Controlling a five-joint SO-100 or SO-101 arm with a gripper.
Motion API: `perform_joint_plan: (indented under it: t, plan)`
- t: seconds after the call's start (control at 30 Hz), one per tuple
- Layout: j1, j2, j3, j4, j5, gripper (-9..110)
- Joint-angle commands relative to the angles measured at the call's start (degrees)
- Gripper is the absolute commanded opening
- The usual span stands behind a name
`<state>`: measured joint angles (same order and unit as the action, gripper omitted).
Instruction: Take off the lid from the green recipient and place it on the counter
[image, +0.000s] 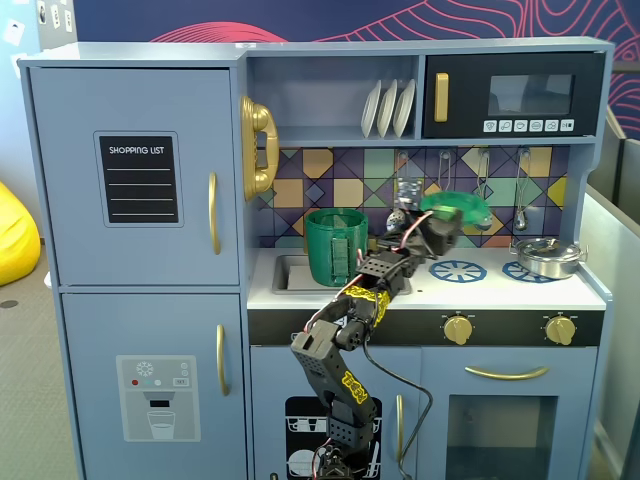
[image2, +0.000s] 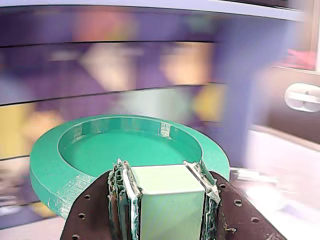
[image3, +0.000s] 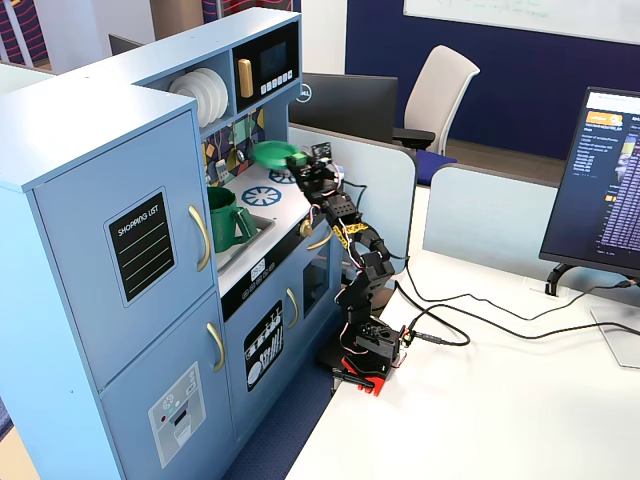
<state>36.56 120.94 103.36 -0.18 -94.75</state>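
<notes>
In the wrist view the gripper (image2: 167, 187) has its jaws closed on the pale square knob of the lid (image2: 125, 150), 1 jaw pressed to each side of the knob. The green disc spreads out beyond the jaws, its raised inner ring facing the camera, and everything behind it is blurred.

In a fixed view the gripper (image: 437, 228) holds the lid (image: 456, 209) in the air, tilted, the disc just above and to the right of the jaws and clear of every surface. Directly below the jaws is the counter (image: 490, 288), where 1 blue burner ring (image: 457, 270) lies under the lid and a 2nd lies farther right, partly under a steel pan (image: 546, 257). To the left of the jaws, well apart, the green recipient (image: 335, 247) stands upright and uncovered at the sink (image: 283, 272), its ribbed handle toward the camera.

In the other fixed view the lid (image3: 272, 153) sits on the far side of the gripper (image3: 300, 160) over the counter (image3: 275, 205), and the green recipient (image3: 227, 218) stands nearer the camera, down-left of the jaws. The arm (image3: 352, 270) rises from its base on a white desk (image3: 480, 400).
</notes>
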Motion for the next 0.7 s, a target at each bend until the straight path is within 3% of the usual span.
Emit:
perform_joint_plan:
  t: [0.0, 0.17, 0.67]
  plan:
    - [2.3, -0.7, -3.7, -1.0, 1.3, 0]
    - [1.2, -7.6, -1.3, -12.0, -0.2, 0]
    - [-0.2, -14.9, 5.9, -15.5, -1.3, 0]
